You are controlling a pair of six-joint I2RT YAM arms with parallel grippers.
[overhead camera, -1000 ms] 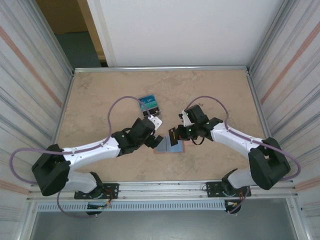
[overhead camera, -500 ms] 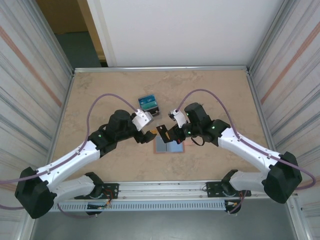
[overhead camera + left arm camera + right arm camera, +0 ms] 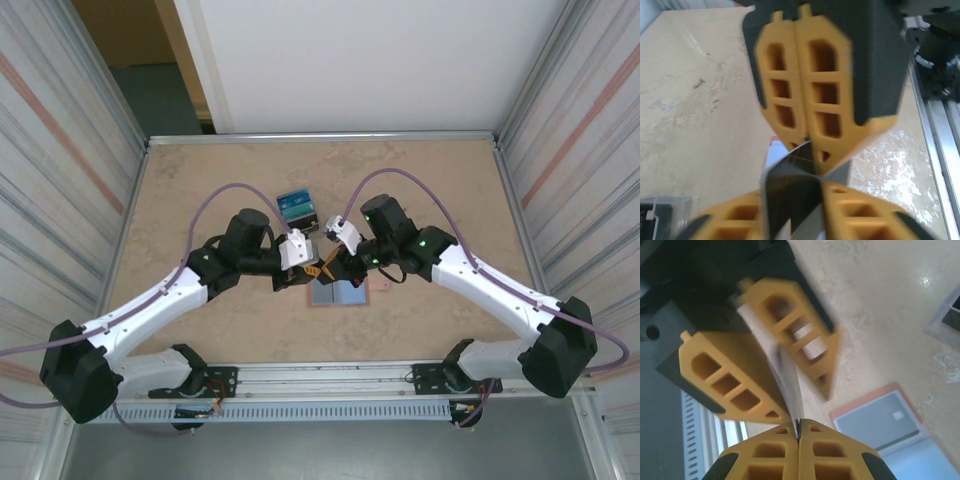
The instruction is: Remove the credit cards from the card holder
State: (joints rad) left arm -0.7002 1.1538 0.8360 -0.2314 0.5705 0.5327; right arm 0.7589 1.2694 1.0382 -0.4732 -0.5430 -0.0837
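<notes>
Looks like a mid-air handoff — the right (image 3: 799, 436) gripper's jaws pinch one credit card (image 3: 787, 382) and the left's are closing around it just above the card holder (image 3: 338, 293), lying open on the surface (image 3: 200, 180).

Glossy marbled beige table (image 3: 200, 190), matt orange plastic end effector fingers (image 3: 805, 105), smooth salmon-pink card holder (image 3: 880, 415)

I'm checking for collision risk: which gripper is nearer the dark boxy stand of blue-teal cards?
Left. The left gripper sits just below the dark stand; the right gripper meets it slightly farther right, both above the open salmon-pink wallet.
</notes>
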